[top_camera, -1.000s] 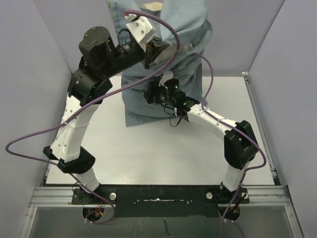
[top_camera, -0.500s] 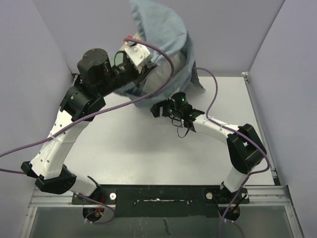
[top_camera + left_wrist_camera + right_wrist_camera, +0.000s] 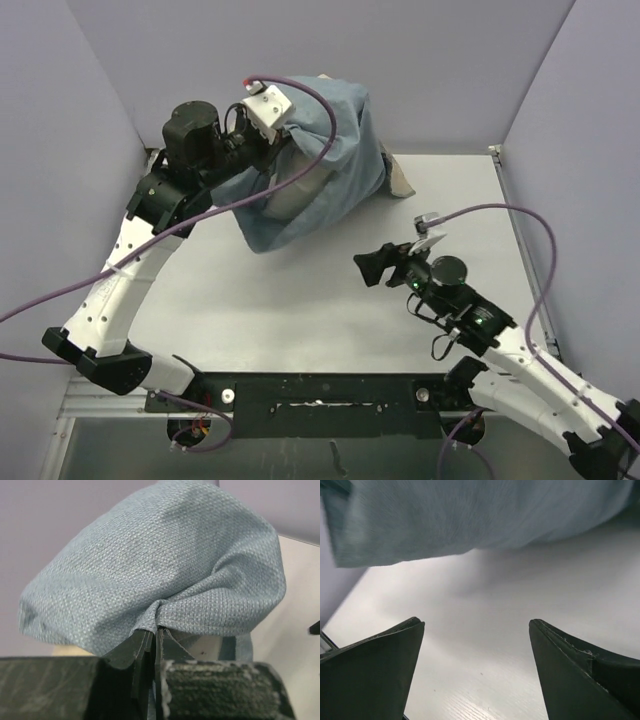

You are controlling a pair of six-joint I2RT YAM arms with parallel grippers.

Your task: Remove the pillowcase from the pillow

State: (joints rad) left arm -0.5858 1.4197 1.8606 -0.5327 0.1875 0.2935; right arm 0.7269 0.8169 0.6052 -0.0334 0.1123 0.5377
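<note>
The pillowcase (image 3: 335, 140) shows its blue-grey reverse and hangs bunched at the back of the table, its lower edge hanging above the tabletop. A beige corner (image 3: 400, 183) sticks out at its right. My left gripper (image 3: 278, 152) is shut on a fold of it, as the left wrist view (image 3: 156, 636) shows, with the fabric (image 3: 160, 565) ballooning above the jaws. A pale off-white patch (image 3: 296, 192) under the cloth may be the pillow; the rest is hidden. My right gripper (image 3: 376, 267) is open and empty, apart from the cloth, over bare table (image 3: 476, 625).
Lilac walls close the table at the back and both sides. The left arm's purple cable (image 3: 300, 100) loops over the pillowcase. The right arm's cable (image 3: 500, 212) arcs over the right side of the white tabletop (image 3: 300, 300).
My left gripper has lowered the pillowcase from high at the back and drawn it left. My right gripper has pulled away from the cloth to the near right and is open.
</note>
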